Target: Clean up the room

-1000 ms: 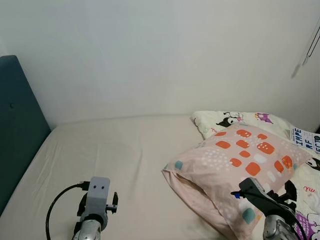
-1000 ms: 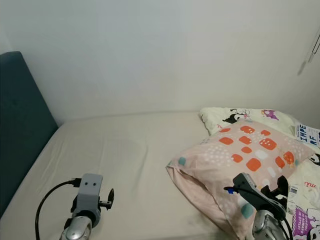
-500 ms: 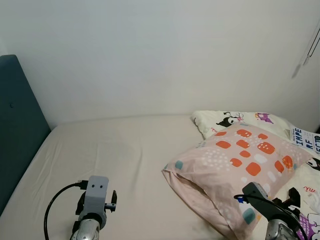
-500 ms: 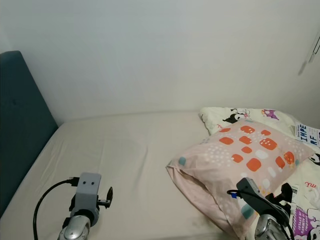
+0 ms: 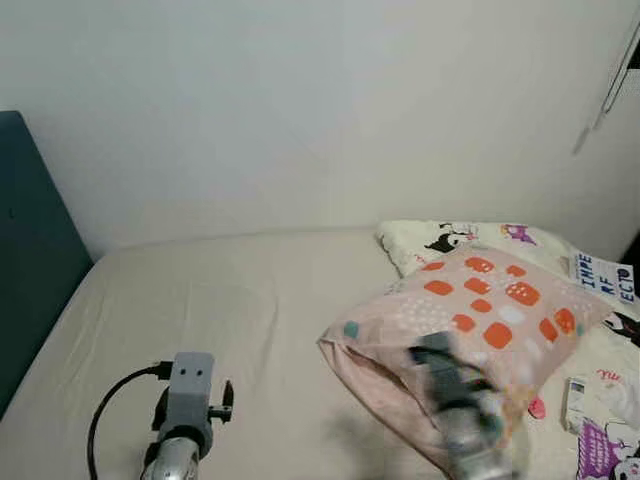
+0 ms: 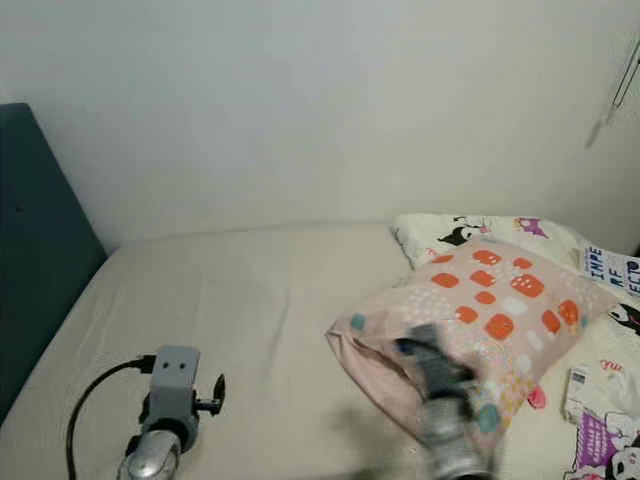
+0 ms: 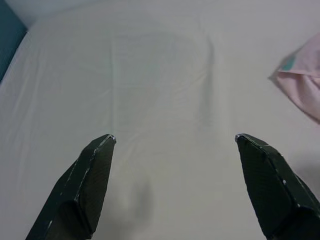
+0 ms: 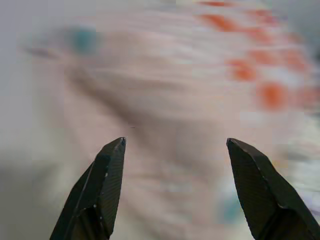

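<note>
Right end effector spread at pink pillow, left end effector spread over bed sheet

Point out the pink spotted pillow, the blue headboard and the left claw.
pink spotted pillow (image 5: 480, 305): left eye view, middle of its top face.
blue headboard (image 6: 40, 230): right eye view, its padded front.
left claw (image 7: 175, 142): left wrist view, midway between its open fingertips.

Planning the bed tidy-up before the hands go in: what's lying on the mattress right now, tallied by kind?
Pink spotted pillow: 1
Cartoon-print bedding: 1, bunched behind the pillow
Small white box: 1
Total: 3
</note>
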Available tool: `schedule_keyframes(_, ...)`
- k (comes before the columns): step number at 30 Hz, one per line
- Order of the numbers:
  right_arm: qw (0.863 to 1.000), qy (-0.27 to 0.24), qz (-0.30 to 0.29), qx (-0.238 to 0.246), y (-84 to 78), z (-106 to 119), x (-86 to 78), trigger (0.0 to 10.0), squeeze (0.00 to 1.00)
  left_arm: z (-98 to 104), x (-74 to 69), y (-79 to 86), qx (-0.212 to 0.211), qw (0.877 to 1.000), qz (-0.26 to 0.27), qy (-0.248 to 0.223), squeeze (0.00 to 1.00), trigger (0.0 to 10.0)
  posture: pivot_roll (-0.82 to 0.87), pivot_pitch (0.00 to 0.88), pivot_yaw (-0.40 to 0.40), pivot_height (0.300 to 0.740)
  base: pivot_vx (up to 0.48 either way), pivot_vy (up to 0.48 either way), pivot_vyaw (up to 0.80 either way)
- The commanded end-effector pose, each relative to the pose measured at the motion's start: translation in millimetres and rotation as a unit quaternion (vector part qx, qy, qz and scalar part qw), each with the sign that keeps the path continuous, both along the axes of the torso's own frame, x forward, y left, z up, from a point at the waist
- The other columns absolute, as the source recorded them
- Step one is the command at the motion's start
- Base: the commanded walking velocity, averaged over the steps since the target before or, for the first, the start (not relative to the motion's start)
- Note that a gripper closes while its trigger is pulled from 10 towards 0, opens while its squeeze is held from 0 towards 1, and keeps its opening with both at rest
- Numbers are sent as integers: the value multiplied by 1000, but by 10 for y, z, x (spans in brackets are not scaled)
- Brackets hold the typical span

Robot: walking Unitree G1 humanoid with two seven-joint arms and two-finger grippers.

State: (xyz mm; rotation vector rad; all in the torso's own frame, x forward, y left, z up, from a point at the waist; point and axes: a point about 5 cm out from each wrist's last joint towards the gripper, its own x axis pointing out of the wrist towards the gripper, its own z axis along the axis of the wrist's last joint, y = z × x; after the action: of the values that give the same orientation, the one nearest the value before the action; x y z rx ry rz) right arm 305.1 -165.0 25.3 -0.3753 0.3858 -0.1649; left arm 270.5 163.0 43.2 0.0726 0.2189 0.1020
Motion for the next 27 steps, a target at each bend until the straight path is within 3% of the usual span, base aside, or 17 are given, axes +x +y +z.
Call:
schedule_keyframes(1,1000,-11,-14,6,-145,35,13,10000,149,-90,-55,84,-5,1000,20,22,0,10000,21,47,-11,740,0,0,0)
schedule_keyframes(2,1000,-9,1,24,-46,16,-1,10000,110,-94,-56,102,0,999,27,22,0,10000,25,42,-17,740,0,0,0)
schedule_keyframes(3,999,-10,6,40,30,2,-24,10000,0,-97,-59,133,9,999,35,22,0,10000,27,37,-22,740,0,0,0)
schedule_keyframes(6,997,-38,16,68,134,-14,-90,10000,0,-128,-82,204,23,998,52,31,0,10000,27,35,-29,740,0,0,0)
schedule_keyframes(10,993,-56,14,105,151,-31,-147,10000,0,-139,-110,233,37,997,58,23,0,10000,23,39,-30,740,0,0,0)
schedule_keyframes(14,985,-65,57,150,159,-40,-216,10000,0,-131,-145,200,57,997,47,3,0,10000,13,47,-31,740,0,0,0)
schedule_keyframes(19,977,-47,121,168,213,-72,-273,10000,0,-164,-186,85,45,999,15,11,0,10000,6,51,-34,740,0,0,0)
schedule_keyframes(21,968,-53,179,170,263,-50,-316,10000,0,-167,-201,3,27,999,-16,13,0,10000,0,56,-43,740,0,0,0)
schedule_keyframes(27,962,-86,218,141,267,22,-358,10000,0,-115,-183,56,18,1000,-2,0,0,10000,-4,60,-39,740,0,0,0)
